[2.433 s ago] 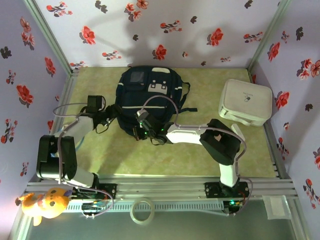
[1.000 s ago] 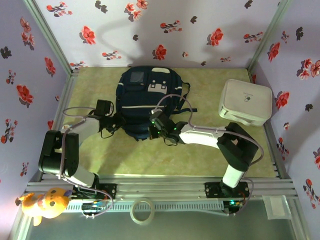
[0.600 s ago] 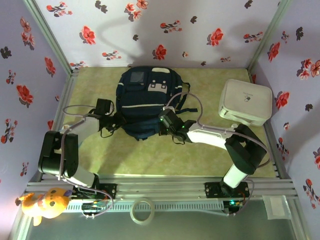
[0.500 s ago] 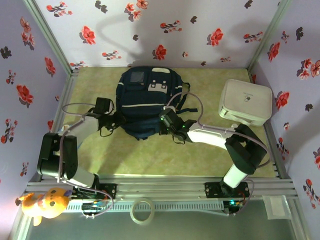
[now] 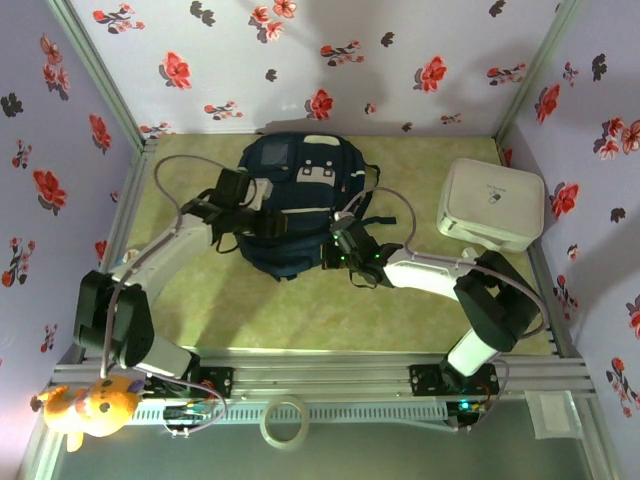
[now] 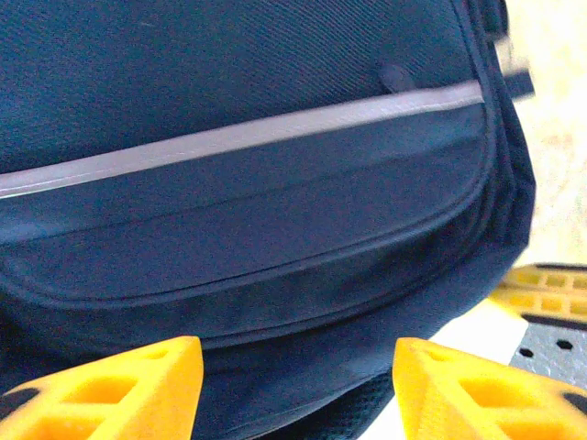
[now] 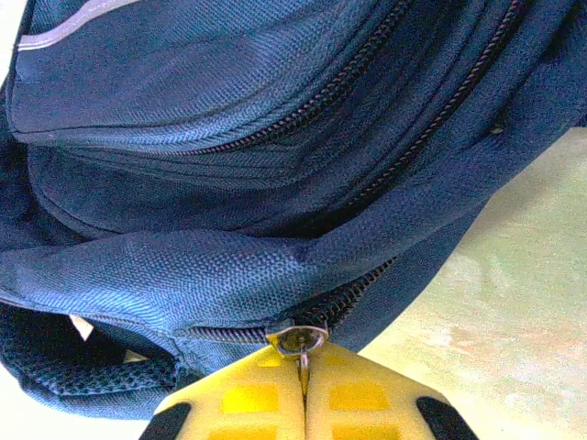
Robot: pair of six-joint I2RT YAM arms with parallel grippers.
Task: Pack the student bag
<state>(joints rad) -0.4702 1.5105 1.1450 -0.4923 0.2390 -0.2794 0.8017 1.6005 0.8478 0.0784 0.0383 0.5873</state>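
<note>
From the top, the bag (image 5: 290, 170) lies flat at 12 o'clock on the table (image 5: 300, 310), with a white box (image 5: 492, 203) at its 3 o'clock. Your left gripper (image 5: 268, 224) hangs over the bag's 8 o'clock side. Your right gripper (image 5: 333, 252) sits at the bag's 4 o'clock edge.

In the left wrist view, the left gripper (image 6: 293, 385) has its 2 yellow fingers (image 6: 119, 390) well apart, with nothing between them. The bag's front pocket and grey stripe are right under it.

In the right wrist view, the right gripper (image 7: 303, 371) is closed tight on the zip pull (image 7: 301, 341) at the bag's low edge.

So the zip step looks to be in hand. Which way the zip must run, I cannot tell. Next, bring the left gripper down and pinch the cloth near the zip, so the bag stays put while your right gripper pulls along the zip line.
</note>
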